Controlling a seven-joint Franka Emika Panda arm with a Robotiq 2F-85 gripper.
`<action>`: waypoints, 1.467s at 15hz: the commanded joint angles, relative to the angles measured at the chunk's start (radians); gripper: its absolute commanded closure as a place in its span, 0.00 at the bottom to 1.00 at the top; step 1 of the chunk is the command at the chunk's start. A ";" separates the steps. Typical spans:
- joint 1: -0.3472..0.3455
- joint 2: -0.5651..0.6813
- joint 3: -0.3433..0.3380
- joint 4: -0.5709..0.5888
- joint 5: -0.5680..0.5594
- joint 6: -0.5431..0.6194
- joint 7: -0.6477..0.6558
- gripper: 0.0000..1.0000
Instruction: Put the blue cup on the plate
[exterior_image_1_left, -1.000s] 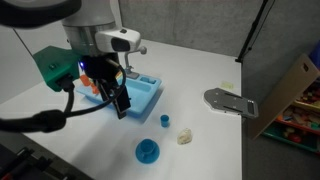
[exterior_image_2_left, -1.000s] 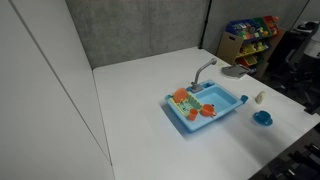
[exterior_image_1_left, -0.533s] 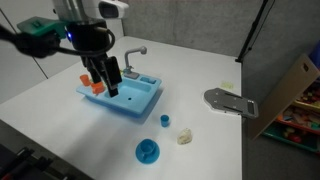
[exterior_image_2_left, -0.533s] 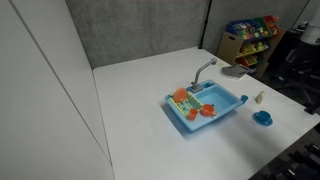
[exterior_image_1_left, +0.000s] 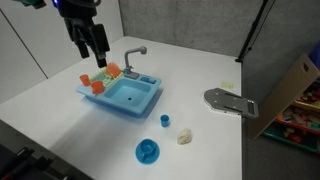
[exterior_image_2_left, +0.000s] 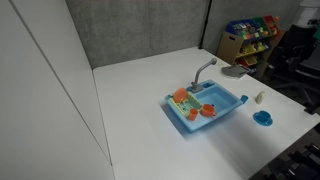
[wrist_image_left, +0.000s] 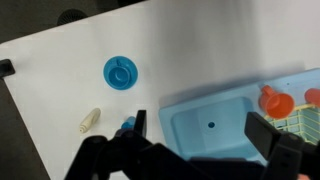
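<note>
Fingers (exterior_image_1_left: 100, 52) spread wide and empty, high above the worktop (exterior_image_1_left: 200, 70).
The blue cup (exterior_image_1_left: 165, 120) stands far below them, off to one side, near the plate (exterior_image_1_left: 147, 152).

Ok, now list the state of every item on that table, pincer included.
pincer, open, empty, high over the table.
blue cup, on the table, off the plate.
plate, flat on the table, another blue cup on it.
sink, basin empty.
orange pieces, in the sink's side compartment.
cream piece, lying on the table.
</note>
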 joint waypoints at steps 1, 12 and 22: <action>0.025 -0.024 0.019 0.057 0.037 -0.072 -0.027 0.00; 0.083 -0.174 0.032 0.054 0.074 -0.093 -0.199 0.00; 0.080 -0.222 0.040 0.062 0.093 -0.152 -0.237 0.00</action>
